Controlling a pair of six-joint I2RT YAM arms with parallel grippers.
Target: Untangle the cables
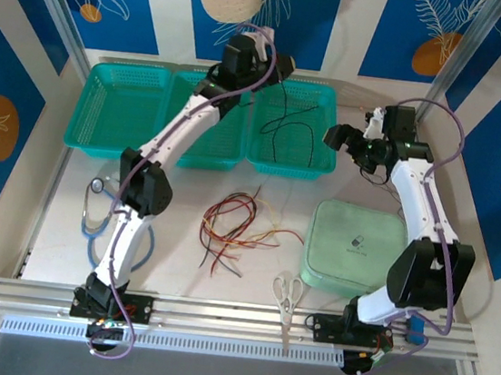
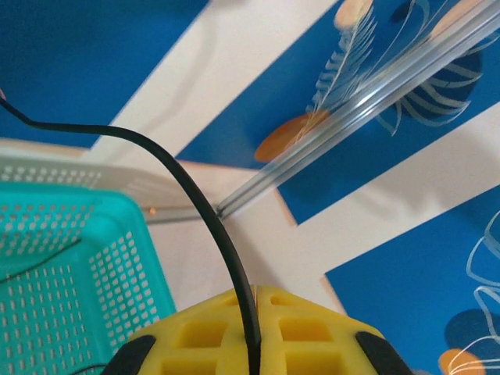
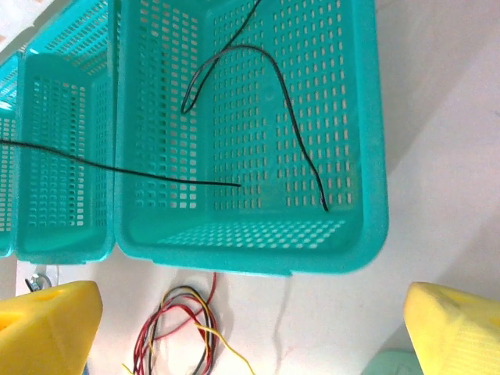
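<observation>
The far end of 1 thin black cable [image 2: 187, 187] is cut off at the frame edge; its near end is clamped between the closed yellow left fingers [image 2: 269, 324]. The right fingers [image 3: 457, 332] are spread wide, nothing held. 3 teal perforated baskets [image 1: 119, 107] are counted. 1 tangled red, yellow and black bundle [image 1: 236, 227] is seen lying on the desk [image 1: 186, 189]

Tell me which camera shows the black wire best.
Right wrist: the black wire curves plainly across the green basket. Top view shows it thin, hanging from the left claw; left wrist shows it pinched there.
</observation>
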